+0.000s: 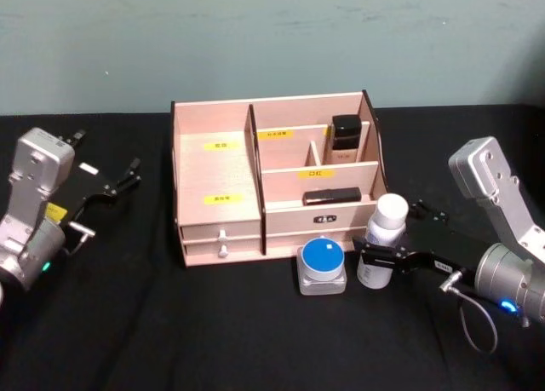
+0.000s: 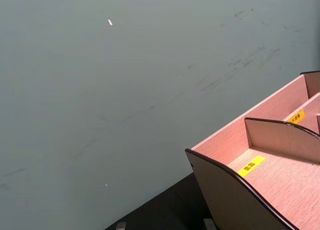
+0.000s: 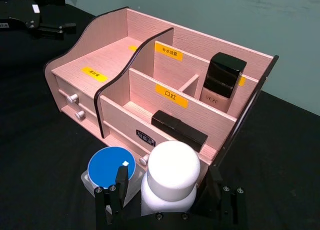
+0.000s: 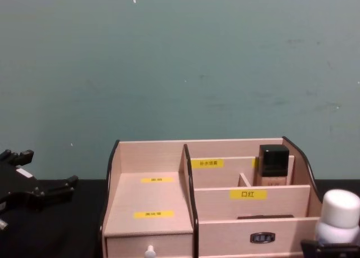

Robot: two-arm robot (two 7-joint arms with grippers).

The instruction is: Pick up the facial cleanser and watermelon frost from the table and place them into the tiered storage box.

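A white bottle with a round white cap [image 1: 390, 216] [image 3: 172, 165] [image 4: 337, 210] stands on the black table in front of the right end of the tiered storage box [image 1: 213, 110] [image 3: 100, 49] [image 4: 146, 151]. To its left sits a clear jar with a blue lid [image 1: 322, 259] [image 3: 110, 165]. I cannot tell which of the two is the facial cleanser and which the watermelon frost. My right gripper [image 1: 375, 261] [image 3: 167, 190] is open, with one finger on each side of the bottle's body and small gaps to it. My left gripper [image 1: 119, 180] [image 4: 39, 191] rests open, left of the box.
The box's right compartments hold a black-capped bottle [image 1: 345, 135] [image 3: 222, 82] and a flat black stick [image 1: 332, 195] [image 3: 177, 130]. Its left shelves are bare, with two small drawers [image 1: 221, 242] below. A teal wall stands behind the table.
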